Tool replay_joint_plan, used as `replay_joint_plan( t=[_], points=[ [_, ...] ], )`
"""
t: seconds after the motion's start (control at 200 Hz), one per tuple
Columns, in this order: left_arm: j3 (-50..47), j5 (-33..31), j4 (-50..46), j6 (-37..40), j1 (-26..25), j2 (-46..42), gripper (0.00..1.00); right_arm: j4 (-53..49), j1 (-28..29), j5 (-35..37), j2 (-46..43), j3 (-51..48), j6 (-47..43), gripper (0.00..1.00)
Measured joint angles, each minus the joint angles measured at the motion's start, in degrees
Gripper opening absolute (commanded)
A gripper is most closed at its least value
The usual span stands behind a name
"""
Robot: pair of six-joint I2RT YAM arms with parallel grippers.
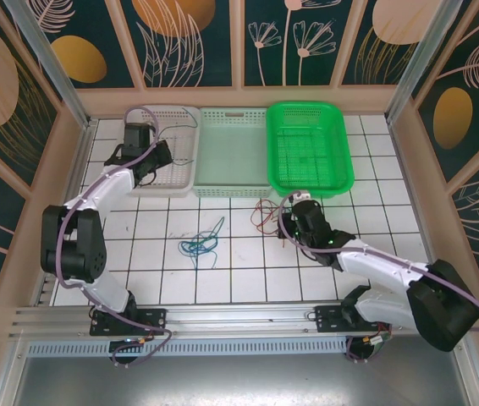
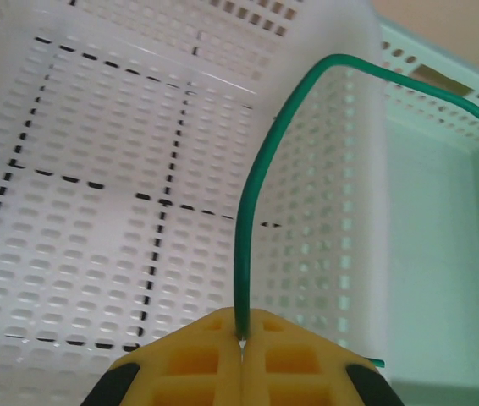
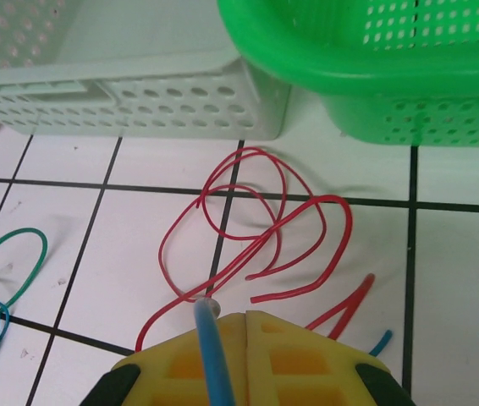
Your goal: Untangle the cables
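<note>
While you look at the desk, you can tell the job is only partly done, I think. Your left fingers are shut tight on a green wire. They hang over the white basket, so that wire looks pulled free from the rest. Your right fingers are shut tight on a blue wire, low over the desk and near the green basket. Just in front of them the red wires lie on the desk in loose loops that cross each other, apart from the other colours. In the middle of the desk a small bunch of blue and green wires lies in a knot, and no fingers touch it. So here is what looks left for you: put the green wire down, sort the red loops, and pull that bunch apart. You will find no words, names or labels to read anywhere.
</note>
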Motion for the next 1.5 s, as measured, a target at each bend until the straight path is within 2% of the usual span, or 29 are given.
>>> replay_joint_plan(
  t=[0.25, 0.31, 0.38, 0.41, 0.47, 0.581, 0.651, 0.711, 0.741, 0.751, 0.956, 1.081, 1.291, 1.501],
  points=[
    [0.22, 1.79, -1.18, 0.0, 2.19, 2.93, 0.0, 0.0, 0.0, -1.46, 2.34, 0.61, -0.17, 0.0],
    [0.46, 2.51, -1.44, 0.02, 2.29, 4.31, 0.09, 0.0, 0.0, -1.46, 2.34, 0.81, -0.17, 0.0],
    [0.66, 2.99, -1.97, 0.26, 2.32, 5.9, 0.14, -0.02, 0.0, -1.46, 2.34, 1.05, -0.17, 0.02],
    [0.68, 2.97, -2.34, 0.39, 2.34, 6.47, 0.22, 0.0, 0.0, -1.46, 2.34, 1.11, -0.2, 0.02],
    [0.68, 2.95, -3.19, 0.94, 2.36, 7.04, 0.46, 0.0, 0.0, -1.44, 2.23, 1.2, -0.52, 0.03],
    [0.68, 2.49, -3.58, 1.09, 2.38, 6.93, 0.7, -0.07, -0.22, -1.46, 1.33, 1.2, -0.98, 0.04],
    [0.44, 1.79, -3.63, 1.97, 2.38, 6.47, 0.74, -0.55, -0.7, -1.64, 0.15, 1.51, -1.07, 0.04],
    [-0.22, 1.03, -3.58, 2.75, 2.38, 5.31, 0.84, -1.09, -1.29, -2.38, -0.92, 2.03, -1.42, 0.03],
    [-0.76, 0.79, -3.52, 3.28, 2.38, 4.35, 0.97, -1.31, -1.66, -2.93, -1.51, 2.34, -1.66, 0.03],
    [-0.98, 0.48, -3.52, 3.28, 2.38, 3.93, 0.98, -1.36, -1.77, -3.15, -1.68, 2.43, -1.73, 0.03],
    [-6.34, -0.26, 0.04, 5.75, 1.18, -7.06, 0.99, -2.19, -4.52, -10.16, -4.79, 3.02, -3.48, 0.03],
    [-8.41, 0.79, 4.28, 7.78, -4.0, -11.3, 0.98, -2.56, -5.6, -13.84, -6.19, 3.02, -3.58, 0.02],
    [-14.01, 10.6, 13.6, 10.47, -13.7, -12.22, 0.98, 0.26, -7.52, -19.76, -7.58, 3.04, -1.07, 0.02],
    [-22.21, 19.21, 21.16, 12.17, -15.02, -16.74, 0.96, 2.51, -9.66, -27.39, -7.52, 4.92, 2.16, 0.02]
  ],
)
